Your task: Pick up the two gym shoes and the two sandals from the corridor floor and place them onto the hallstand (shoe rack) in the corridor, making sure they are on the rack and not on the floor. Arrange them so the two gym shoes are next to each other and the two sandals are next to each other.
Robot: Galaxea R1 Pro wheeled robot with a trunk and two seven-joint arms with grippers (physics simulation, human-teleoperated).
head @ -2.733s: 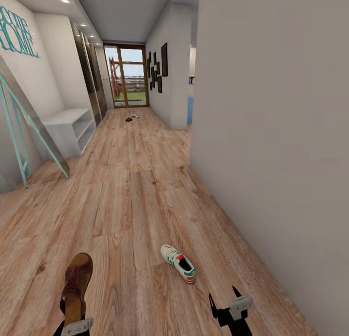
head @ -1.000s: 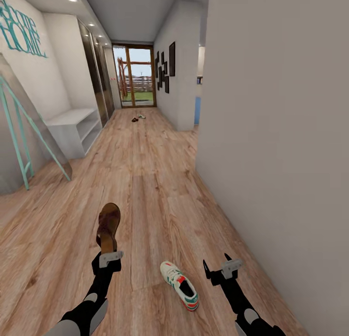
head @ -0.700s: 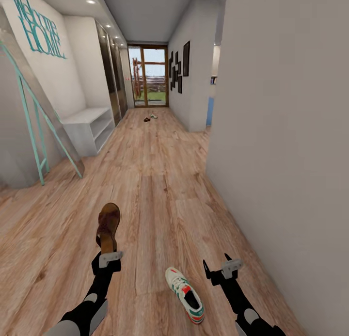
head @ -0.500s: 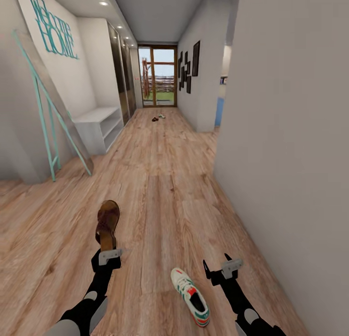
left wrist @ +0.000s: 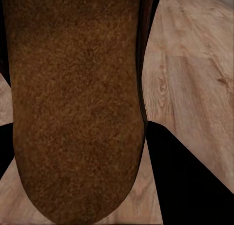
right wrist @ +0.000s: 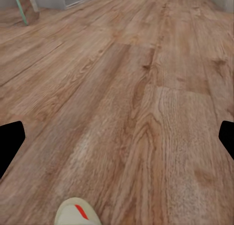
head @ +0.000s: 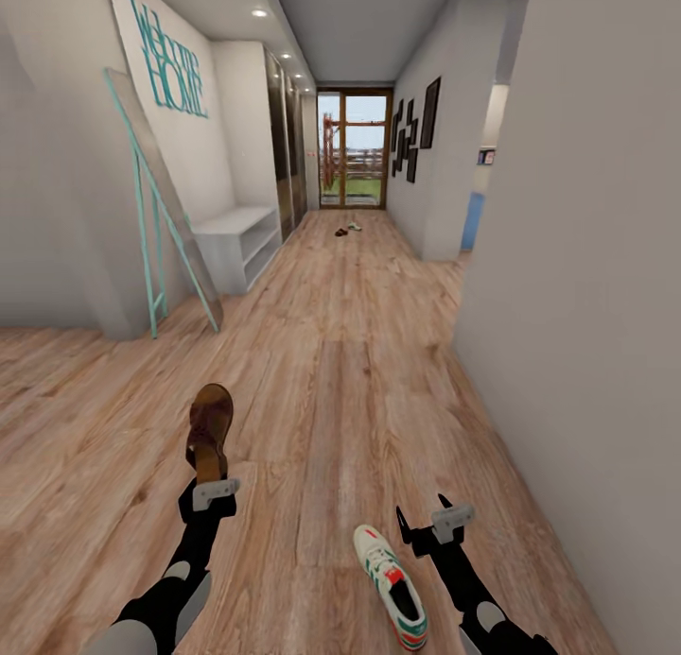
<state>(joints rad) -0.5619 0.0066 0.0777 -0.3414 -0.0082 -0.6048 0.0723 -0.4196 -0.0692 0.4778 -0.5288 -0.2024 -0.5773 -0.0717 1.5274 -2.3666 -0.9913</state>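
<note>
A dark brown leather sandal [head: 210, 429] with a tan sole is clamped heel-first in the left gripper [head: 214, 490], above the corridor floor [head: 340, 353]. The right gripper [head: 422, 523] hangs spread and empty beside a white, green-striped gym shoe [head: 392, 586] on the planks.

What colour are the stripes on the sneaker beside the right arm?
Green, on a white sneaker with a red-orange patch; clearest in the head view.

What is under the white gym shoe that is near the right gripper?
Under the gym shoe there is only the wooden corridor floor. It lies flat beside the right gripper. The floor directly beneath its sole is covered.
</note>
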